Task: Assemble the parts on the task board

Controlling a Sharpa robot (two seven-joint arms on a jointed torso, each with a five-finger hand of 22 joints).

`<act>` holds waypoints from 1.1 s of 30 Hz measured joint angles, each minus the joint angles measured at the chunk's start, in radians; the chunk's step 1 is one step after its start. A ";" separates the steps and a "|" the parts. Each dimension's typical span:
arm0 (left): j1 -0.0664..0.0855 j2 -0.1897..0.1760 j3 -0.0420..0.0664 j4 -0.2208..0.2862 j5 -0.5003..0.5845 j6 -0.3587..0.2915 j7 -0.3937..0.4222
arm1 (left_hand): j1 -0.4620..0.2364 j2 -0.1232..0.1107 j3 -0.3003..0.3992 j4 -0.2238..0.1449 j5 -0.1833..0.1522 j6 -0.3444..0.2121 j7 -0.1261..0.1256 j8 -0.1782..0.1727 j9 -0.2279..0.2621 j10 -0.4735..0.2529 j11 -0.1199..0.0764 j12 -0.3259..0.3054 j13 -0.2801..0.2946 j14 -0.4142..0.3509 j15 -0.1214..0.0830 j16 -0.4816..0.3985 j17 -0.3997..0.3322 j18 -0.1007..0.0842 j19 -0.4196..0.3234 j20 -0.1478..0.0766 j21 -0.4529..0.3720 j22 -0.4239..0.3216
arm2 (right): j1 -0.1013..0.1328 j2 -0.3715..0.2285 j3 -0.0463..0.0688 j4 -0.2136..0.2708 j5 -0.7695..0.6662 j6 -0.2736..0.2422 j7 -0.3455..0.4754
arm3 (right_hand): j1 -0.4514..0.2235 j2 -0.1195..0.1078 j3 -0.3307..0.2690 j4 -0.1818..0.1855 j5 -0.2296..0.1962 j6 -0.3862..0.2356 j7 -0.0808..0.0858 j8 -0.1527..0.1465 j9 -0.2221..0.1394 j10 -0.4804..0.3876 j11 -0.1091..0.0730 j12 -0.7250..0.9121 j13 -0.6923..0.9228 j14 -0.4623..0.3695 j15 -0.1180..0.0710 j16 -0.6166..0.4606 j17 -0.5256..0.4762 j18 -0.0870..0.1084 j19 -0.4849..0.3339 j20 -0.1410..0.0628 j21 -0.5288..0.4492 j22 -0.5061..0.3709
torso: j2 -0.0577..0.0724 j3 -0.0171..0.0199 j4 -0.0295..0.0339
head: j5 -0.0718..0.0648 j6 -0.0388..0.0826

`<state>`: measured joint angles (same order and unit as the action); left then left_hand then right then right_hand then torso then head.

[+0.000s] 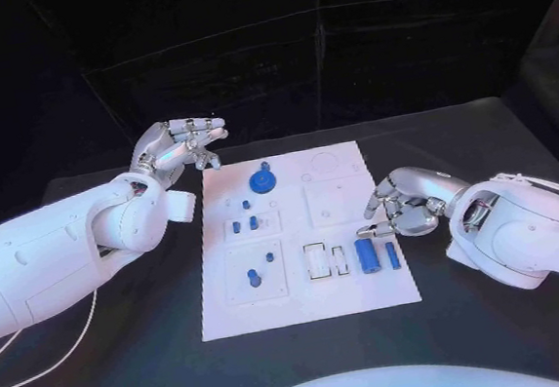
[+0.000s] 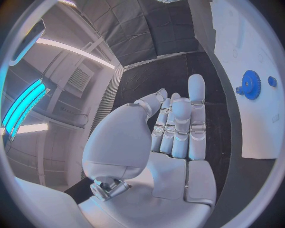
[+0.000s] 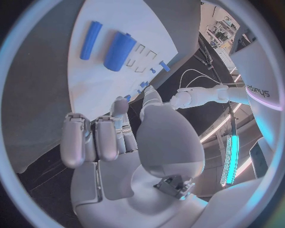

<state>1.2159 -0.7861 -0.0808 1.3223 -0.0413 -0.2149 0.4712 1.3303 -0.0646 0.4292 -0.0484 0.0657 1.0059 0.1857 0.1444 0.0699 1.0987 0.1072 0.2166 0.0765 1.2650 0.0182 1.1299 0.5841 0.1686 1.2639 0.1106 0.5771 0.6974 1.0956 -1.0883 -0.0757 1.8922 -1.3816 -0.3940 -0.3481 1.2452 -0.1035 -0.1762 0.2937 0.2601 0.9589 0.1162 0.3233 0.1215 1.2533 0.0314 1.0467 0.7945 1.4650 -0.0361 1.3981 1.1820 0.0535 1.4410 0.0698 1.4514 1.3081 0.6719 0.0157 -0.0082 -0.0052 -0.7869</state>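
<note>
The left hand (image 1: 176, 146), fingers released, hovers off the task board (image 1: 311, 302) upper-left corner; the right hand (image 1: 405, 202), fingers curled on nothing, hovers at its right edge.

left hand (image 1: 182, 145): raised, fingers straight, holds nothing | right hand (image 1: 403, 203): raised, fingers curled, holds nothing

Partial lettering "sharp" on white robot body (image 3: 259, 90), otherwise no readable text

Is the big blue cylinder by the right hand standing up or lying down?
Lying down: the big blue cylinder rests lengthwise on the task board, beside a thinner blue rod.
</note>
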 measured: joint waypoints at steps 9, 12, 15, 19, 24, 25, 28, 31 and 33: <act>-0.002 -0.004 0.000 0.000 0.000 0.000 0.000 | 0.000 0.000 0.000 0.000 0.000 0.000 0.000 0.000 0.000 0.000 0.000 0.000 0.000 0.000 0.000 0.000 0.000 0.000 0.000 0.000 0.000 0.000 | -0.021 0.000 0.000 0.006 -0.121 0.056 -0.133 | -0.063 -0.018 -0.003 0.003 -0.014 -0.005 -0.005 0.040 0.005 0.017 -0.003 0.075 0.121 0.000 0.000 0.013 0.033 0.000 0.007 0.000 0.008 0.000 | 0.000 -0.0001 -0.0030 | -0.008 0.000; -0.002 -0.004 0.000 0.000 0.000 0.000 0.000 | 0.000 0.000 0.000 0.000 0.000 0.000 0.000 0.000 0.000 -0.004 0.004 0.000 0.000 0.000 0.000 0.000 -0.001 0.000 0.000 0.000 0.000 -0.001 | -0.028 0.007 0.000 0.006 -0.143 0.074 -0.158 | -0.076 -0.019 -0.003 0.003 -0.014 -0.007 -0.007 0.046 0.006 0.017 -0.003 0.075 0.127 0.000 0.000 0.013 0.032 0.000 0.007 0.000 0.008 0.000 | 0.000 -0.0012 -0.0032 | -0.009 -0.001; -0.002 -0.004 0.000 0.000 0.000 0.000 0.000 | 0.000 0.000 0.000 0.000 0.000 0.000 0.000 0.000 0.000 -0.004 0.004 0.000 0.000 0.000 0.000 0.000 -0.001 0.000 0.000 0.000 0.000 -0.001 | -0.033 0.017 0.000 0.003 -0.157 0.091 -0.170 | -0.080 -0.014 -0.003 0.003 -0.014 -0.008 -0.008 0.053 0.007 0.017 -0.003 0.075 0.127 0.000 0.000 0.013 0.021 0.000 0.007 0.000 0.008 0.000 | 0.001 -0.0013 -0.0032 | -0.011 -0.002; -0.003 -0.004 0.000 0.000 0.000 0.000 0.000 | 0.000 0.000 0.000 0.000 0.000 0.000 0.000 0.000 0.000 -0.004 0.004 0.000 0.000 0.000 0.000 0.000 -0.001 0.000 0.000 0.000 0.000 -0.001 | -0.037 0.029 0.000 -0.005 -0.166 0.107 -0.175 | -0.087 -0.015 -0.003 0.003 -0.014 -0.008 -0.008 0.060 0.008 0.017 -0.003 0.081 0.140 0.000 0.000 0.013 0.022 0.000 0.007 0.000 0.008 0.000 | 0.001 -0.0016 -0.0031 | -0.011 -0.004; -0.003 -0.006 0.000 0.000 0.000 0.000 0.000 | 0.000 0.000 0.000 0.000 0.000 0.000 0.000 0.000 0.000 -0.004 0.004 0.000 0.000 0.000 0.000 0.000 -0.001 0.000 0.000 0.000 0.000 -0.001 | -0.057 0.046 0.000 -0.018 -0.174 0.129 -0.178 | -0.093 -0.009 0.000 0.000 -0.007 -0.008 -0.008 0.068 0.010 0.022 -0.008 0.095 0.164 0.000 0.000 0.013 0.033 0.000 0.007 0.000 0.008 0.000 | 0.002 -0.0029 -0.0021 | -0.011 -0.009; -0.003 -0.006 0.000 0.000 0.000 0.000 0.000 | 0.000 0.000 0.000 0.000 0.000 0.000 0.000 0.000 0.000 -0.004 0.004 0.000 0.000 0.000 0.000 0.000 -0.001 0.000 0.000 0.000 0.000 -0.001 | -0.062 0.050 0.000 -0.020 -0.175 0.132 -0.179 | -0.093 -0.009 0.000 0.000 -0.007 -0.005 -0.010 0.072 0.010 0.022 -0.008 0.097 0.168 0.000 0.000 0.013 0.034 0.000 0.007 0.000 0.008 0.000 | 0.002 -0.0032 -0.0020 | -0.010 -0.010; -0.003 -0.006 -0.001 0.000 0.000 0.000 0.000 | 0.000 0.000 0.000 0.000 0.000 0.000 0.000 0.000 0.000 -0.004 0.004 0.000 0.000 0.000 0.000 0.000 -0.001 0.000 0.000 0.000 0.000 -0.001 | -0.071 0.064 0.001 -0.025 -0.178 0.137 -0.179 | -0.093 -0.009 0.000 0.000 -0.001 -0.004 -0.011 0.080 0.015 0.027 -0.009 0.100 0.175 0.003 -0.003 0.013 0.039 0.000 0.007 0.000 0.008 0.000 | 0.002 -0.0032 -0.0020 | -0.008 -0.012; -0.003 -0.007 -0.001 0.001 0.000 0.000 0.000 | 0.000 0.000 0.000 0.000 0.000 0.000 0.000 0.000 0.000 -0.004 0.004 0.000 0.000 0.000 0.000 0.000 -0.001 0.000 0.000 0.000 0.000 -0.001 | -0.075 0.078 0.005 -0.033 -0.183 0.138 -0.179 | -0.089 0.002 0.007 -0.001 0.014 -0.001 -0.012 0.087 0.017 0.030 -0.008 0.104 0.184 0.004 -0.004 0.013 0.043 0.000 0.007 0.000 0.008 0.000 | 0.002 -0.0031 -0.0020 | -0.007 -0.013; -0.004 -0.007 -0.001 0.001 0.000 0.000 0.000 | 0.000 0.000 0.000 0.000 0.000 0.000 0.000 0.000 0.000 -0.004 0.004 0.000 0.000 0.000 0.000 0.000 -0.001 0.000 0.000 0.000 0.000 -0.001 | -0.076 0.085 0.006 -0.037 -0.185 0.138 -0.179 | -0.077 0.014 0.010 -0.004 0.033 -0.002 -0.014 0.092 0.017 0.030 -0.009 0.106 0.193 0.004 -0.004 0.016 0.047 0.000 0.007 0.000 0.008 0.000 | 0.002 -0.0032 -0.0020 | -0.007 -0.014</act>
<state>1.2123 -0.7930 -0.0814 1.3229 -0.0413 -0.2147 0.4708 1.3303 -0.0646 0.4292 -0.0484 0.0657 1.0059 0.1857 0.1444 0.0699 1.0951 0.1108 0.2166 0.0765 1.2650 0.0182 1.1300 0.5830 0.1686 1.2639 0.1106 0.5772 0.6964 1.0194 -1.0031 -0.0697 1.8548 -1.5667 -0.2558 -0.5271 1.1679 -0.0892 -0.1662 0.2901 0.2932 0.9570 0.1025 0.4150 0.1387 1.2832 0.0229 1.1531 0.9872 1.4687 -0.0397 1.4143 1.2287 0.0539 1.4477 0.0698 1.4597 1.3078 0.6742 0.0126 -0.0103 -0.0120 -0.8013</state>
